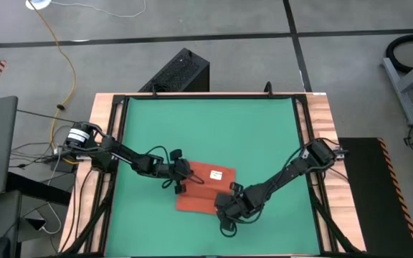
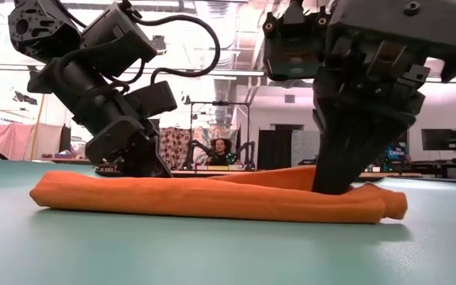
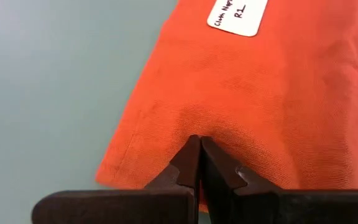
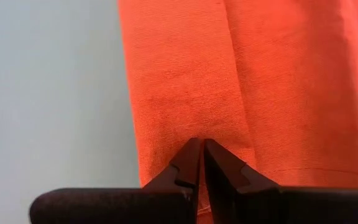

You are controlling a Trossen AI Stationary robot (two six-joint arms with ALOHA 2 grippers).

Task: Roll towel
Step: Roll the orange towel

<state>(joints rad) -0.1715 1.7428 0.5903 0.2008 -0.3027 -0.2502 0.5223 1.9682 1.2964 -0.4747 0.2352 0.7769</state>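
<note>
Near the front of the green mat [image 1: 264,129], the right gripper [image 1: 226,208] is seen pinched shut on the near right edge of the towel [image 1: 203,188]. Slightly farther and to the left, the left gripper [image 1: 181,180] is clamped shut on the towel's left edge, near the white tag [image 1: 217,174]. The towel lies partly folded, low and flat. The rolling step is judged to be under way; next, both held edges would need carrying over together, evenly.

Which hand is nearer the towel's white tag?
Left. The left hand is shut on the towel at its edge beside the white tag; the right hand grips the opposite edge.
</note>
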